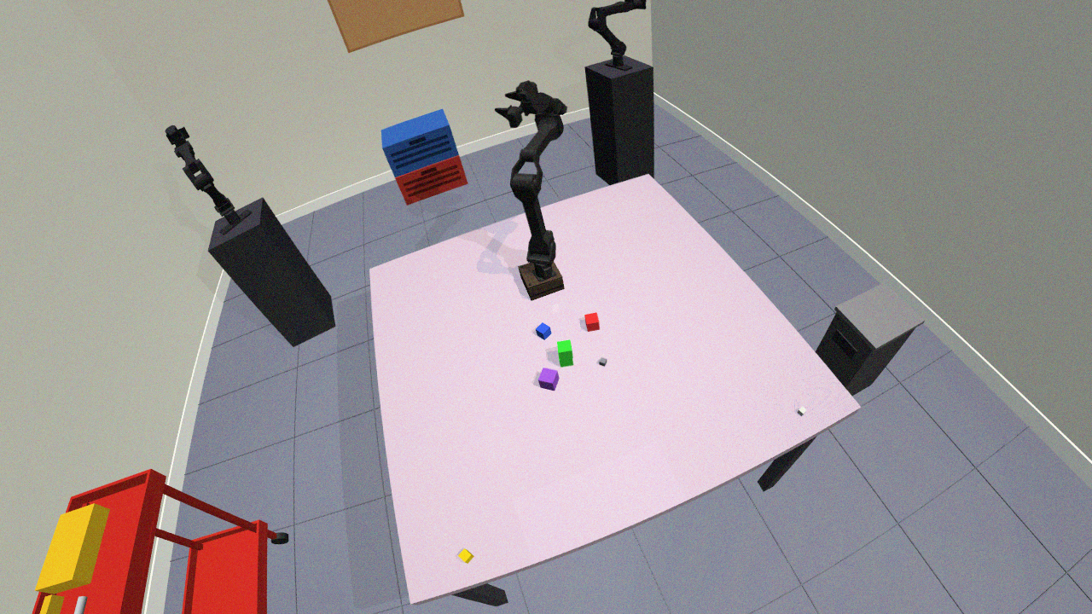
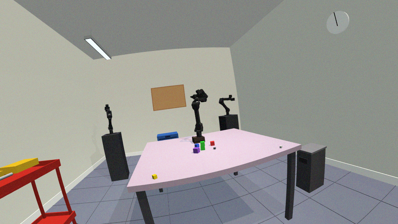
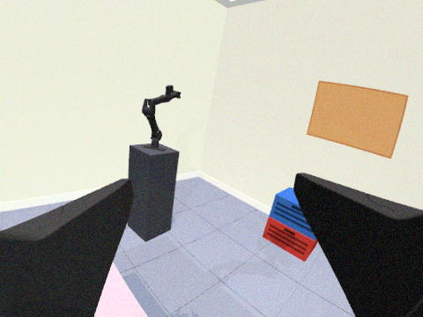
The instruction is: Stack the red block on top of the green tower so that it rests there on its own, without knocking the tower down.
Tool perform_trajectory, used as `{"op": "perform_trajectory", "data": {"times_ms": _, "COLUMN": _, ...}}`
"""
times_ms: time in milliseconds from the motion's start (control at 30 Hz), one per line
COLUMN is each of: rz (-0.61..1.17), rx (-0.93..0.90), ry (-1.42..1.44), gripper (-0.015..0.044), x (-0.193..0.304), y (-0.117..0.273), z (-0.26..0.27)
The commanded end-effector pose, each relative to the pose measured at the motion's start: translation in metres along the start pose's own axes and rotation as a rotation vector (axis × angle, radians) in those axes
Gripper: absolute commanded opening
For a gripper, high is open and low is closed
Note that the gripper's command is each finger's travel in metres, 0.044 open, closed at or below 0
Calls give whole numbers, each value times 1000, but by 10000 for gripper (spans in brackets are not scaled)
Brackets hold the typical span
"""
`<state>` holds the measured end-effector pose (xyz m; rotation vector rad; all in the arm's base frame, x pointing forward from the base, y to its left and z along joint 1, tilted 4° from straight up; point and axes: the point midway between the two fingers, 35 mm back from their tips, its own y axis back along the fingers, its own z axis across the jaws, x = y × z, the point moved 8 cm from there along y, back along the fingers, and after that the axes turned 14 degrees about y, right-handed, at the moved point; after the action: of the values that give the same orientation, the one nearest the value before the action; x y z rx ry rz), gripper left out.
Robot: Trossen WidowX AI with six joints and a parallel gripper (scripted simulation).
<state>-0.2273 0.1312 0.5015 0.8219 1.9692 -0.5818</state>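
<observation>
Red block point(image 1: 591, 321): a small, plain cube resting alone on the pink table point(image 1: 687, 305), far below the pincer and out in front of the arm's base, nothing touching it.
Green tower point(image 1: 565, 352): a tall narrow stack, upright, near the red block and farther out from the base; a blue cube point(image 1: 543, 330) and a purple cube point(image 1: 548, 378) sit close by.
Pincer point(image 1: 509, 105): raised high over the base, pointed toward the back wall, jaws spread wide with nothing between them.
Handling: judged rigid and light, with smooth flat faces that may slip under a weak squeeze.
Hold: two opposite side faces, mid-height, from above, leaving the underside free to seat flat.
Risk: the tower looks easy to topple; a sideways nudge would do it.
</observation>
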Motion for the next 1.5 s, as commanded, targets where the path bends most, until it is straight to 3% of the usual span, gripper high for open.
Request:
{"op": "perform_trajectory", "data": {"times_ms": 0, "rz": 0, "rx": 3, "ry": -1, "gripper": 426, "x": 0, "y": 1, "z": 0}}
{"op": "perform_trajectory", "data": {"times_ms": 167, "rz": 14, "rx": 115, "ry": -48, "gripper": 440, "x": 8, "y": 20, "z": -11}}
{"op": "perform_trajectory", "data": {"times_ms": 767, "rz": 80, "rx": 863, "ry": -341, "gripper": 440, "x": 62, "y": 162, "z": -39}}
{"op": "perform_trajectory", "data": {"times_ms": 1467, "rz": 189, "rx": 1705, "ry": -626, "gripper": 440, "x": 93, "y": 338, "z": 38}}
